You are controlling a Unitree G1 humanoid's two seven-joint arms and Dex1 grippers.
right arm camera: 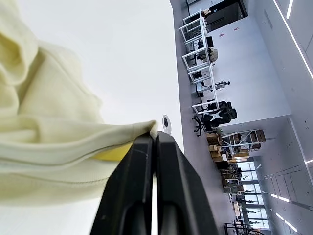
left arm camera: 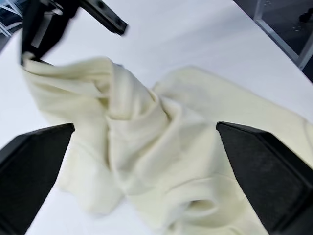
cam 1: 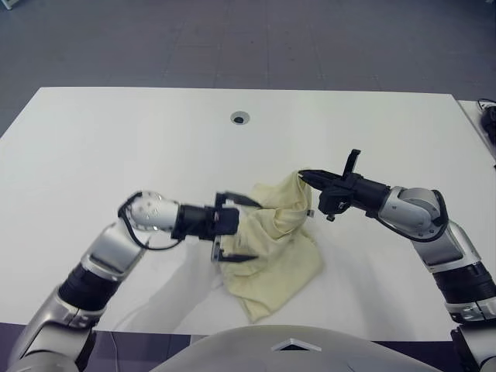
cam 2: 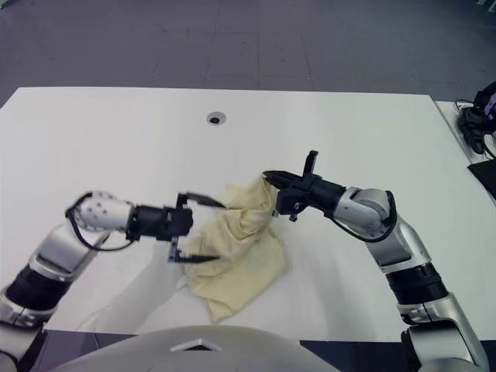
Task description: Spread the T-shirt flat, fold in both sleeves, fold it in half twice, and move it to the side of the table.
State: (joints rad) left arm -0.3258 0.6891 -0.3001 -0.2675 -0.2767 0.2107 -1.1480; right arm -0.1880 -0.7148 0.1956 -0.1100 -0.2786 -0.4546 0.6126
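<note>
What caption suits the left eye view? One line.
Right hand pinches the crumpled T-shirt; open left hand beside it.

Plain pale-yellow T-shirt [cam 1: 279, 256] lying against a white counter [cam 1: 116, 139].
The left end effector [cam 1: 256, 230] and right end effector [cam 1: 304, 174] are showing matte black, a grey grommet [cam 1: 240, 118] is dotting the counter, and the floor [cam 1: 232, 39] is running in grey tiles.

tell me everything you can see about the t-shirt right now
The T-shirt is pale yellow, soft knit-looking cloth, crumpled in a heap rather than spread, lying on the white table near its front edge. One edge is lifted off the table, pinched in the shut right gripper. The open left gripper brackets its bunched left side without closing on it. Sleeves and neckline can't be made out.
</note>
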